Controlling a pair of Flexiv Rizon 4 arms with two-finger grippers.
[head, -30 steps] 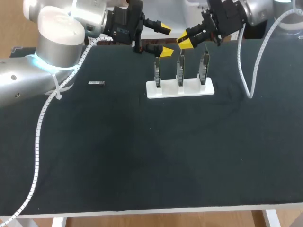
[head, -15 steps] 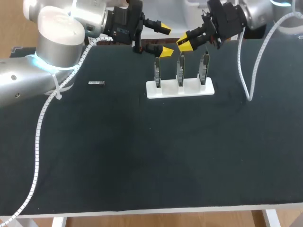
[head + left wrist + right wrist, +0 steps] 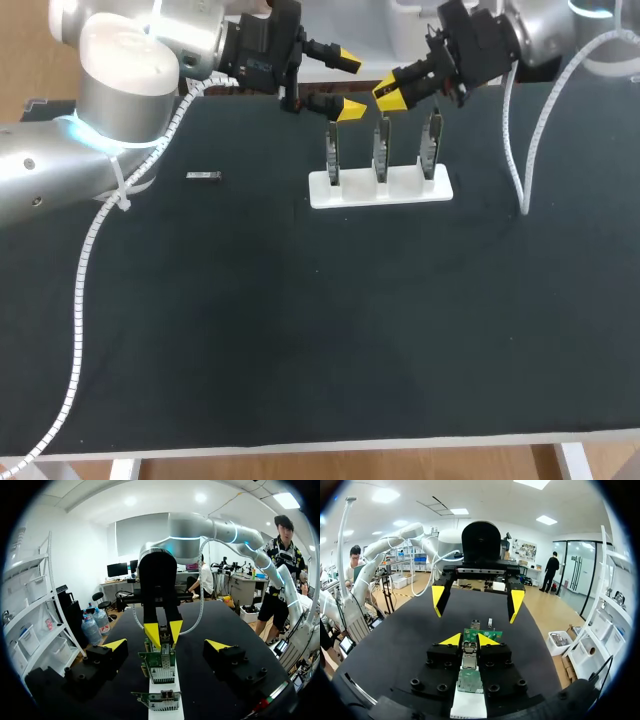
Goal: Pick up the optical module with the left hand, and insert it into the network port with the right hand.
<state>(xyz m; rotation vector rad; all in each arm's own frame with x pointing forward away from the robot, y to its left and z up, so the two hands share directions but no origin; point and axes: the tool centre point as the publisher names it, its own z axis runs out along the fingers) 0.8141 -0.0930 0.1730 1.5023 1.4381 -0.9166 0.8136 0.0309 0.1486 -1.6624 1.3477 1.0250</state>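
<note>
My right gripper hangs just above the middle circuit board of a white stand. Its yellow tips stand close together. In the right wrist view the gripper is shut on a slim silver optical module, which lies lengthwise between the fingers. My left gripper faces it from above the left board, wide open and empty. The left wrist view shows the left gripper spread wide, with the right gripper pointing down over the boards.
A second small metal module lies on the dark table, left of the stand. The stand holds three upright boards in a row; the right one is beside my right gripper. A white cable hangs from the right arm.
My right gripper has barely moved, only sinking very slightly. The left arm and the stand have not moved.
</note>
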